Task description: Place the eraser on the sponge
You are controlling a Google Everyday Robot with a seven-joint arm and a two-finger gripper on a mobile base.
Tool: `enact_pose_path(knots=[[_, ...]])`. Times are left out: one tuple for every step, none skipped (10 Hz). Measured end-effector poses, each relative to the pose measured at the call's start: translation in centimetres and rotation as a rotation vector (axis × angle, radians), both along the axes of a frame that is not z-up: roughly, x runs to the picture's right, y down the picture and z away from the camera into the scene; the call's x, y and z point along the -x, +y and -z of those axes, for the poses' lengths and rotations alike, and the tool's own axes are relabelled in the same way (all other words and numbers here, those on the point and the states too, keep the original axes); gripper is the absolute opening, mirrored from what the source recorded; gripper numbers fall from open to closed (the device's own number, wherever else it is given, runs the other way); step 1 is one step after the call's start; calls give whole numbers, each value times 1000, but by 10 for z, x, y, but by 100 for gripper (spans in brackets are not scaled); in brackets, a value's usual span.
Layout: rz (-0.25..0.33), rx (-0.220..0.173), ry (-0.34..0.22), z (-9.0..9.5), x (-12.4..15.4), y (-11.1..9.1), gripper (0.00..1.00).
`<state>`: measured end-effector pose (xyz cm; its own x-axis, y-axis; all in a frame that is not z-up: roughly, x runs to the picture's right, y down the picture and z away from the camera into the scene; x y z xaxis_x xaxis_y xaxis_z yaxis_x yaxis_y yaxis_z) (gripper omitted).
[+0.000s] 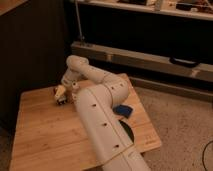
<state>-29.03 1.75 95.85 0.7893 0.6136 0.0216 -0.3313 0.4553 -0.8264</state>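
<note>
My gripper [60,96] is down at the wooden table's [45,135] back left part, at the end of the white arm [100,107] that reaches across the table from the front. Its jaws stand open. A small dark thing, apparently the eraser [62,101], lies right at the fingertips; whether they touch it I cannot tell. The blue sponge [123,110] lies on the table's right side, beside the arm and well apart from the gripper.
A white finger [75,87] stands at the right of the gripper. A dark round object [128,134] sits near the front right edge, partly behind the arm. Dark shelving [150,55] runs behind the table; speckled floor lies to the right.
</note>
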Motion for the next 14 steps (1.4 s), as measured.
enact_pose_path(knots=[[7,-10,14,0,0,1,80],[15,-21,29,0,1,2,80],[20,-30,39,0,1,3,80],[27,-44,52,0,2,3,80],[34,-57,64,0,2,4,80],[38,-66,73,0,3,5,80],[38,-67,76,-1,3,6,80],[32,-65,79,-4,1,6,80],[27,-61,78,-6,0,7,80],[24,-60,74,-6,0,6,80],[26,-59,74,-6,-1,7,80],[38,-71,77,-6,-1,8,80],[43,-76,77,-6,0,8,80],[49,-80,83,-6,0,9,80]])
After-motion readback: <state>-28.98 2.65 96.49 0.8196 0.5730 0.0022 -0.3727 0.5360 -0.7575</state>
